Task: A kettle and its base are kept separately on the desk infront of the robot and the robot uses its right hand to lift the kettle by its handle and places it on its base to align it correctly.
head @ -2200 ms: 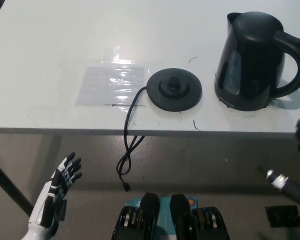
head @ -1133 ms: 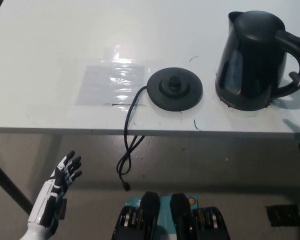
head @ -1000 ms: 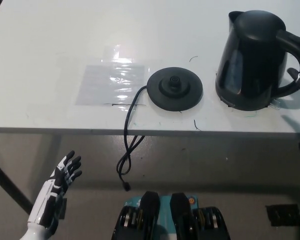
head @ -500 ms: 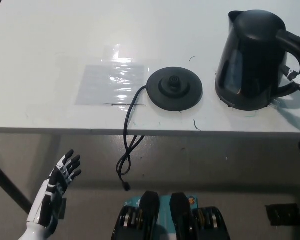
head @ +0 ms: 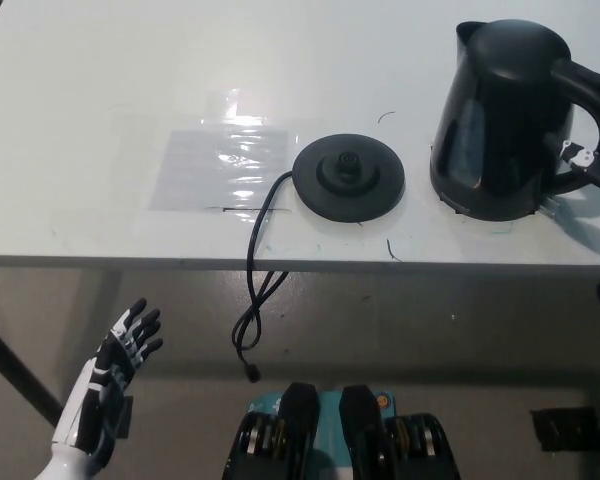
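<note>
Kettle [head: 500, 120]: upright, far right of desk [head: 100, 90], off its base [head: 349, 180], which lay just left, cord hanging over the near edge. Right hand [head: 592, 165]: reaching into the handle loop, presumably to grip; closure indiscernible. Left hand [head: 108, 385]: idle below desk, fingers apart.

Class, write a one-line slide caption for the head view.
Right hand reaches the kettle handle; base waits beside it.

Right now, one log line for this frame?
phase: reaching | right hand: at kettle handle, grip unclear | kettle: on desk, right of base | left hand: open, idle below desk edge
</note>
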